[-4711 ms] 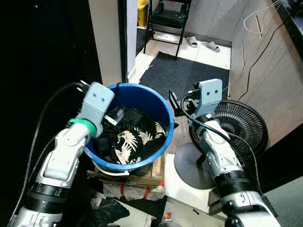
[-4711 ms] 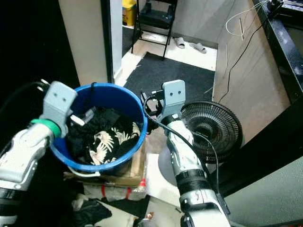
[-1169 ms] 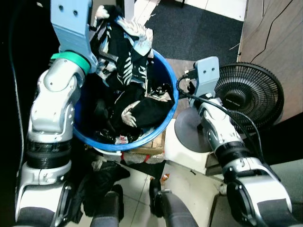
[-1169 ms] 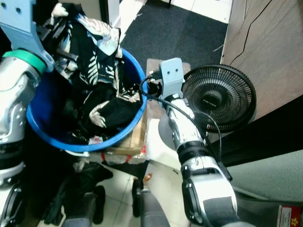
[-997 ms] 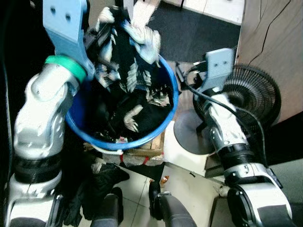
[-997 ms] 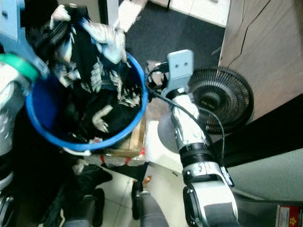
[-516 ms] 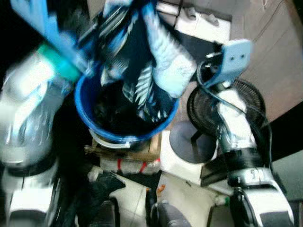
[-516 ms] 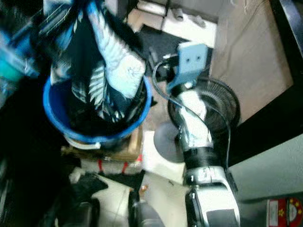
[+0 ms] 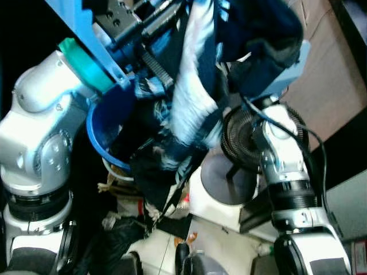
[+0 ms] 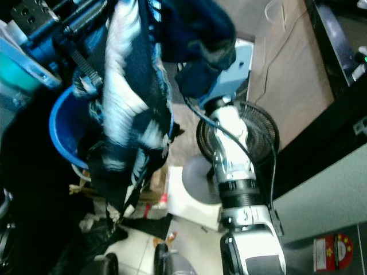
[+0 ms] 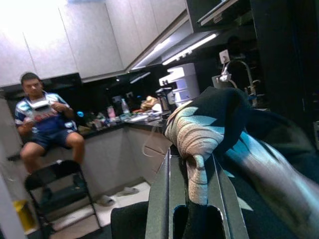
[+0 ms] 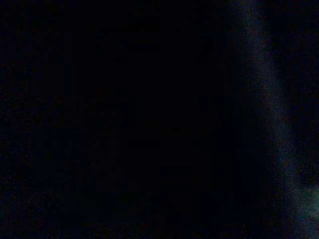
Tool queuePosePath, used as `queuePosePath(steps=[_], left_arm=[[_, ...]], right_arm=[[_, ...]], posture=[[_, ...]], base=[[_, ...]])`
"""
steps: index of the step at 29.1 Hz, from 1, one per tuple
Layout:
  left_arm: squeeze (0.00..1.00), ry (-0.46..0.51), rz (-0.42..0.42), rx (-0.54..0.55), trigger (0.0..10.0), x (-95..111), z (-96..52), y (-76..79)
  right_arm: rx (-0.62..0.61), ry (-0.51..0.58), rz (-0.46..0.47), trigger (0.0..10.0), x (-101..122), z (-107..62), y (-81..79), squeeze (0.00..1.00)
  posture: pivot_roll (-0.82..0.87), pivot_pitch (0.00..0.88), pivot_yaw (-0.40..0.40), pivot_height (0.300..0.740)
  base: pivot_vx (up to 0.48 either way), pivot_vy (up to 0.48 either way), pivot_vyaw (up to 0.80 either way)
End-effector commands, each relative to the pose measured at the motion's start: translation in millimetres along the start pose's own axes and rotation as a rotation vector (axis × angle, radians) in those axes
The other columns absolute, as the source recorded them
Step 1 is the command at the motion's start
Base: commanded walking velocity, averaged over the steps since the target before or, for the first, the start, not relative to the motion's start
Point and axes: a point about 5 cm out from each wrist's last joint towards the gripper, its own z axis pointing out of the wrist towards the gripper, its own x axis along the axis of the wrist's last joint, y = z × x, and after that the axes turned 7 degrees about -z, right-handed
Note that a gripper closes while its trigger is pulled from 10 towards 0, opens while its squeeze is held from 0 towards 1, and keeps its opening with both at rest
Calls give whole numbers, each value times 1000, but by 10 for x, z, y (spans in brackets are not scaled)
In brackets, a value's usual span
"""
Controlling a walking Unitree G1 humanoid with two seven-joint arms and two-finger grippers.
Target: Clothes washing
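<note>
1. The left gripper (image 11: 192, 174) is raised high above the blue bucket (image 9: 103, 134), its two black fingers (image 11: 159, 199) clenched on a fold of a dark shirt with a pale leaf print (image 9: 189, 109).
2. The shirt hangs from that grip in a long drape. Its upper part bunches near the top of the head camera's views, and its lower end trails down past the bucket's rim towards the floor.
3. In the left wrist view, the pinched fold of pale printed cloth sits right between the fingers, with more dark fabric spilling to one side.
4. The bucket stands on cardboard and wooden boards just in front of the robot, on its left side. Much of its opening is hidden behind the hanging shirt.
5. The right arm (image 9: 281, 166) reaches forward on the right, beside the bucket. Its wrist end is hidden behind the upper part of the shirt, so I cannot tell whether the right gripper is open or closed. The right wrist view is almost wholly dark.
6. A black floor fan (image 9: 246, 140) with a round grille and a round grey base stands just beside the bucket, under the right arm.
7. Dark clothing (image 9: 114, 235) lies in a heap on the pale tiled floor below the bucket.
8. In the left wrist view, a person (image 11: 42, 124) in a printed shirt and dark shorts sits on the worktop with his feet on a black folding chair (image 11: 55, 194) in a kitchen, well apart from the robot, holding something in both hands. Pale cabinets and a cluttered worktop are behind.
</note>
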Motion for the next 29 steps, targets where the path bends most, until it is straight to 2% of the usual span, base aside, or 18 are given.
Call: queuePosePath(steps=[1, 8, 11, 15, 19, 20, 21, 22, 23, 24, 25, 26, 27, 28, 29], left_arm=[[0, 29, 14, -28, 10000, 54, 17, 68], [0, -3, 50, 34, 10000, -44, 1, 22], [0, -100, 122, 137, 10000, -232, -100, -63], [0, -177, 154, 148, 10000, -389, -130, -69], [0, -198, 168, 151, 10000, -437, -146, -62], [0, -224, 169, 154, 10000, -500, -170, -52], [0, -297, 122, 227, 10000, -696, -276, -98], [0, -297, 122, 227, 10000, -696, -276, -98], [0, -367, 88, 329, 10000, -886, -404, -187], [0, -367, 88, 329, 10000, -886, -404, -187], [0, -415, 67, 400, 10000, -1013, -503, -242], [0, -415, 67, 400, 10000, -1013, -503, -242], [0, -469, 76, 493, 10000, -1123, -626, -339], [0, -469, 76, 493, 10000, -1123, -626, -339], [0, -522, 105, 566, 10000, -1195, -730, -435]], right_arm=[[0, -6, -3, 10000, -12, -15, 15, 0], [9, -6, 6, 10000, -19, 5, -32, 0], [15, -31, 14, 10000, -52, -47, -67, 0], [20, -46, 17, 10000, -88, -73, -84, 0], [21, -48, 17, 10000, -97, -77, -89, 0], [22, -51, 18, 10000, -105, -80, -94, 0], [23, -55, 20, 10000, -120, -80, -102, 0], [23, -55, 20, 10000, -120, -80, -102, 0], [25, -59, 21, 10000, -133, -78, -111, 0], [25, -59, 21, 10000, -133, -78, -111, 0], [26, -61, 22, 10000, -141, -77, -118, 0], [26, -61, 22, 10000, -141, -77, -118, 0], [29, -65, 23, 10000, -150, -78, -124, 0], [29, -65, 23, 10000, -150, -78, -124, 0], [33, -68, 23, 10000, -158, -79, -130, 0]], posture=[[85, 99, -54, 740], [89, 97, -48, 740], [87, 99, -43, 740], [90, 102, -40, 740], [90, 102, -40, 740], [96, 101, -39, 740], [98, 100, -40, 740], [98, 100, -40, 740], [99, 100, -42, 740], [99, 100, -42, 740], [99, 100, -42, 740], [99, 100, -42, 740], [98, 98, -44, 740], [98, 98, -44, 740], [99, 95, -44, 740]], base=[[0, 0, 0], [0, 0, 0], [0, 0, 0], [0, 0, 0], [0, 0, 0], [0, 0, 0], [0, 0, 0], [0, 0, 0], [0, 0, 0], [0, 0, 0], [0, 0, 0], [0, 0, 0], [0, 0, 0], [0, 0, 0], [0, 0, 0]])
